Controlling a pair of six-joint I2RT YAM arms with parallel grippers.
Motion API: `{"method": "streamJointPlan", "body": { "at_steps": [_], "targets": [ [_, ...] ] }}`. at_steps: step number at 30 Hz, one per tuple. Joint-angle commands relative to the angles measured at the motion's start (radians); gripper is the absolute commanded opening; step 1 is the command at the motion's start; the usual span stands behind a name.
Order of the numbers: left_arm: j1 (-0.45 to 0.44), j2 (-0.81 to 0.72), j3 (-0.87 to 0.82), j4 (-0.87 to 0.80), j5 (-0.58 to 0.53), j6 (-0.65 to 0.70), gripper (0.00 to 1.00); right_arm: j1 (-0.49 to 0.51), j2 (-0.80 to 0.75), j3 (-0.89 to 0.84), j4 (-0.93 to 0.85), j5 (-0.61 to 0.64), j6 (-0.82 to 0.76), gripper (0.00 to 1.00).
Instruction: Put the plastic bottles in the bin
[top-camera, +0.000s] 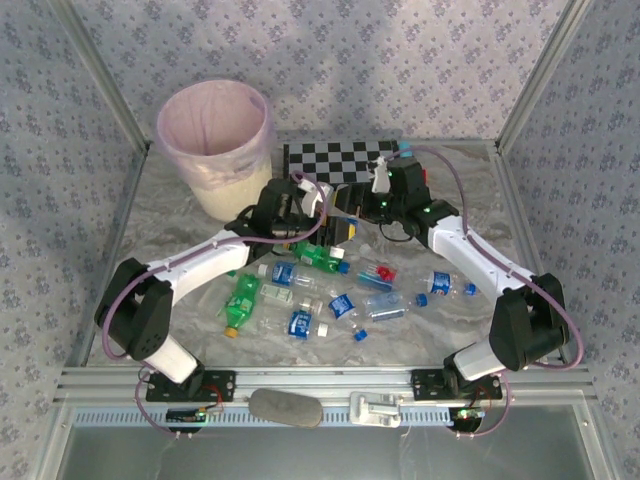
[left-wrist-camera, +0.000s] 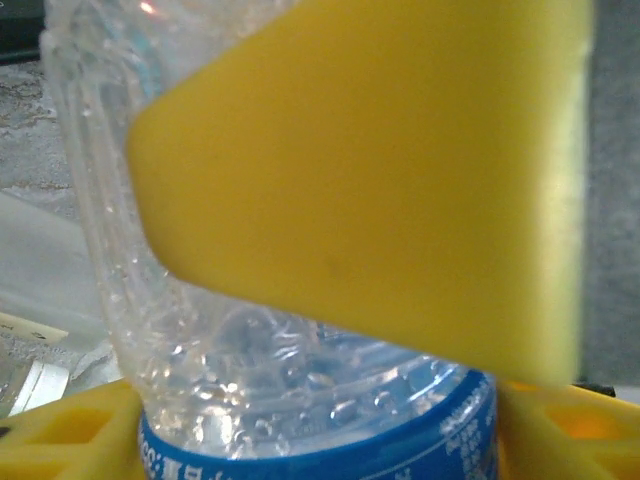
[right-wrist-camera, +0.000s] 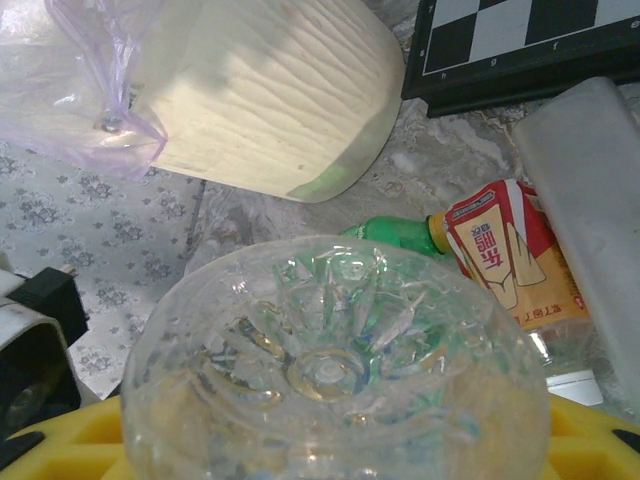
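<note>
About a dozen small plastic bottles (top-camera: 305, 295), flat on the table (top-camera: 440, 335) in a loose heap between the two arms. Mostly clear, with blue labels and blue caps. A few green with yellow caps, like the green bottle (top-camera: 240, 300) at the left of the heap.

Far back on the left, well apart from the heap: the bin (top-camera: 215, 190), round and cream-white, standing upright, with a pink liner (top-camera: 170, 115) at its rim. Wavy lines on its side in the right wrist view.

Just right of the bin, a black and white checkerboard (top-camera: 335, 160) at the back of the table. In the heap, one small red thing (top-camera: 385, 270). In the right wrist view, a red and orange pack (right-wrist-camera: 505, 250) touching a green bottle top (right-wrist-camera: 390, 230), and a grey slab (right-wrist-camera: 585, 190) at the right edge.

Both arms bent inward, with the two claws near each other over the middle of the table, right of the bin.

At the left gripper (top-camera: 315, 200): closing on a clear bottle with a blue label (left-wrist-camera: 300, 440), one yellow finger (left-wrist-camera: 360, 180) pressed across its crinkled side. Little drops inside the bottle.

At the right gripper (top-camera: 350, 222): clamped on the same clear bottle (right-wrist-camera: 335, 390), round bottom facing the camera, yellow fingers (right-wrist-camera: 60, 450) on both sides of it.

The held bottle not in the bin yet. Hard to tell how high off the table.
</note>
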Motion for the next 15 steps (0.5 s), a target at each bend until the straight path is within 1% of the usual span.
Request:
{"method": "streamJointPlan", "body": {
  "at_steps": [1,6,9,11,13,15],
  "targets": [
    [0.000,0.001,0.014,0.027,0.004,0.012,0.62,0.008,-0.006,0.030,-0.018,-0.018,-0.006,0.51],
    [0.000,-0.003,0.014,0.029,-0.008,0.006,0.56,0.012,-0.008,0.030,-0.025,-0.008,-0.008,0.56],
    [0.002,-0.005,0.012,0.024,-0.023,0.006,0.56,0.010,-0.008,0.030,-0.037,0.007,-0.008,0.70],
    [0.003,-0.007,0.011,0.019,-0.037,0.003,0.56,0.006,-0.009,0.047,-0.059,0.021,-0.014,0.81],
    [0.005,-0.010,0.005,0.014,-0.053,-0.001,0.56,-0.009,-0.017,0.073,-0.091,0.042,-0.018,0.86],
    [0.010,-0.015,-0.004,0.013,-0.071,-0.010,0.56,-0.031,-0.032,0.076,-0.111,0.054,-0.022,0.88]
  ]
}}
